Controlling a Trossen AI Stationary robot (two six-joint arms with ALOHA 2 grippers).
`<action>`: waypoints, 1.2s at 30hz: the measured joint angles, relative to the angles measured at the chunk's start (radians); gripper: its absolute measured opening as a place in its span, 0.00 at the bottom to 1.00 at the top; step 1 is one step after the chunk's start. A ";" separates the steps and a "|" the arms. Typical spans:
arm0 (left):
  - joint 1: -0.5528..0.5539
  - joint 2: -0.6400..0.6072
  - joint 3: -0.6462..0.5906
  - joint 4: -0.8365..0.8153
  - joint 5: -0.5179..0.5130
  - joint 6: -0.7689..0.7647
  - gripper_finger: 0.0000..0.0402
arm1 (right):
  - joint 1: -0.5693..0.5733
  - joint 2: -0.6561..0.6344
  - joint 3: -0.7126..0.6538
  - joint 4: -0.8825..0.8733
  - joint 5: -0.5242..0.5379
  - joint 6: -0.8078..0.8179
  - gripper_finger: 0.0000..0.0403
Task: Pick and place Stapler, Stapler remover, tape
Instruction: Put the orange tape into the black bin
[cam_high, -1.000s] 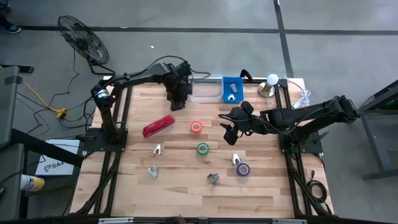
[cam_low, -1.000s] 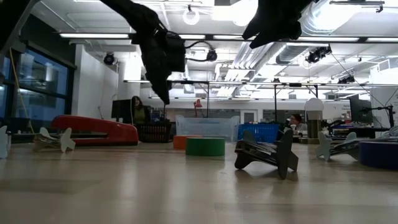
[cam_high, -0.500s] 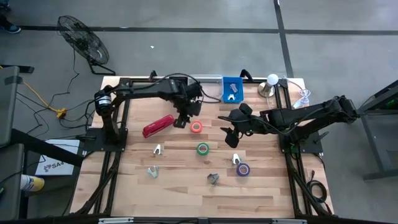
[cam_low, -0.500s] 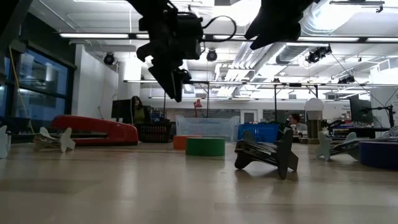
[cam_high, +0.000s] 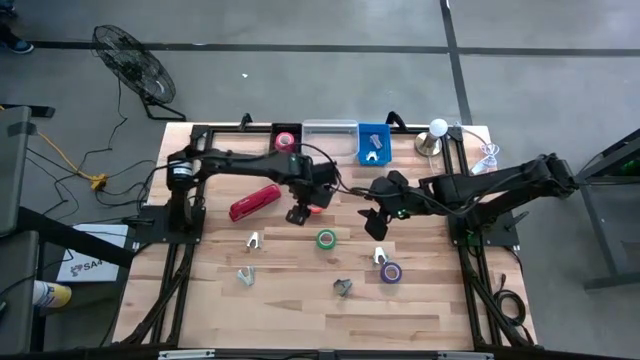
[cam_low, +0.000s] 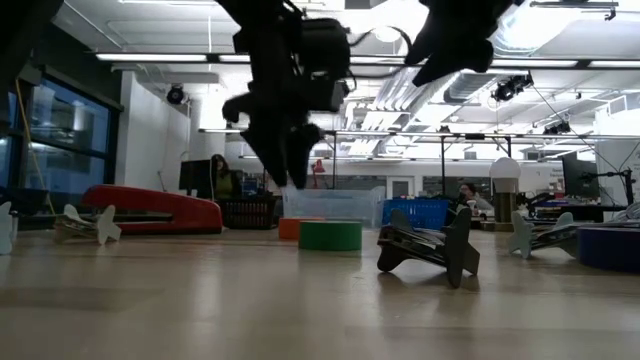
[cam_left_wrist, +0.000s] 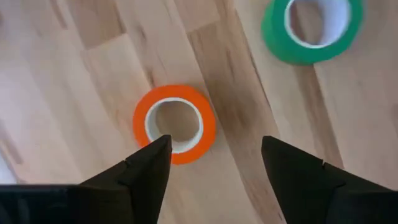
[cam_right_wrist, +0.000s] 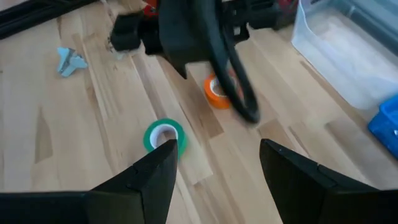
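Observation:
The red stapler (cam_high: 254, 202) lies flat on the table's left half. An orange tape roll (cam_left_wrist: 174, 123) lies flat to its right, with a green roll (cam_high: 326, 239) nearer and a purple roll (cam_high: 390, 272) nearer still. Several pale stapler removers (cam_high: 253, 240) stand on the near half. My left gripper (cam_left_wrist: 214, 163) hovers open just above the orange roll (cam_high: 318, 207), touching nothing. My right gripper (cam_right_wrist: 217, 168) is open in the air right of centre (cam_high: 378, 222), looking toward the green roll (cam_right_wrist: 164, 135).
Along the far edge stand a bin with a pink roll (cam_high: 286, 140), a clear bin (cam_high: 330, 140) and a blue bin (cam_high: 373, 143) holding a stapler remover. A lamp (cam_high: 434, 135) stands at the far right corner. Bare wood lies along the near edge.
My left gripper has swung from over the far-edge bins toward the near edge and the right, coming down a little, and now hangs over the orange tape roll. The pink roll in the far bin has come into sight. The right arm has barely moved.

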 joint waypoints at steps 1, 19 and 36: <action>-0.001 0.015 0.000 0.013 -0.015 -0.017 0.62 | 0.000 -0.008 0.000 -0.014 0.000 0.010 0.55; 0.002 0.131 0.000 0.059 -0.062 -0.202 0.59 | 0.002 -0.163 0.000 -0.101 0.016 0.040 0.55; 0.003 0.131 0.000 0.019 -0.084 -0.241 0.08 | 0.002 -0.174 0.000 -0.122 0.016 0.026 0.55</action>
